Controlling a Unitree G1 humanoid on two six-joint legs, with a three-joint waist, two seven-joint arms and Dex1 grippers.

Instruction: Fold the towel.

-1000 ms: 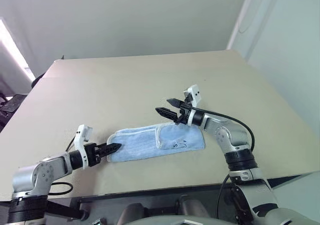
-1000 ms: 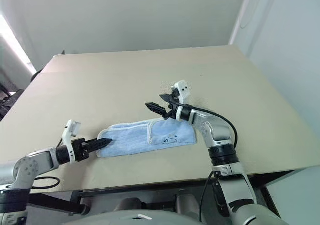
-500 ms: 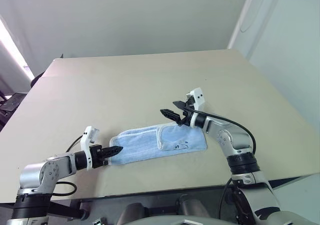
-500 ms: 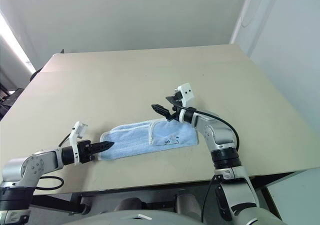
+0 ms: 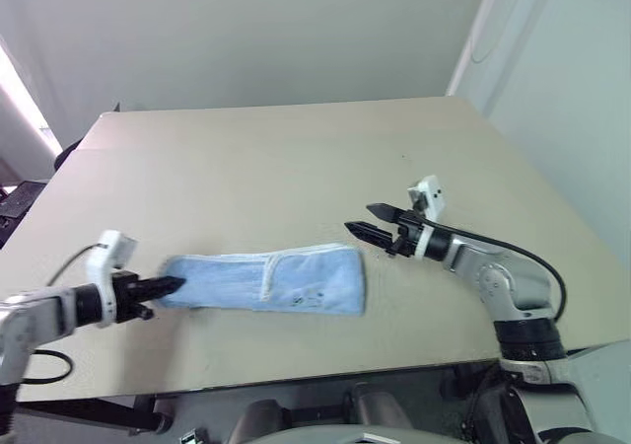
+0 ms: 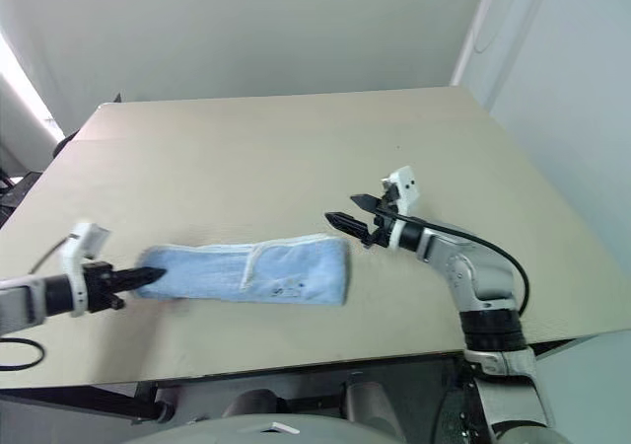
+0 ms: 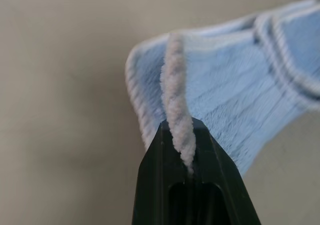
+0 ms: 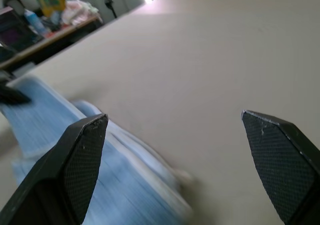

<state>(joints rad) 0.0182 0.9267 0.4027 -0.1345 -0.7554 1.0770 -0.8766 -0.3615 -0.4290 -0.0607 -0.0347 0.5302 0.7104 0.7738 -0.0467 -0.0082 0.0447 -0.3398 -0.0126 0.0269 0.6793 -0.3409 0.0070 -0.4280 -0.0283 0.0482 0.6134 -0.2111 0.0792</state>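
Left hand (image 5: 168,285) now pinching towel (image 5: 286,281) end, dragging it left across surface (image 5: 296,158); right hand (image 5: 373,221) spread, backed off. I expect fold-over next.

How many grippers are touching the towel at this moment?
1. The left gripper is shut on the towel at its end. The right gripper is open, apart from the other end.
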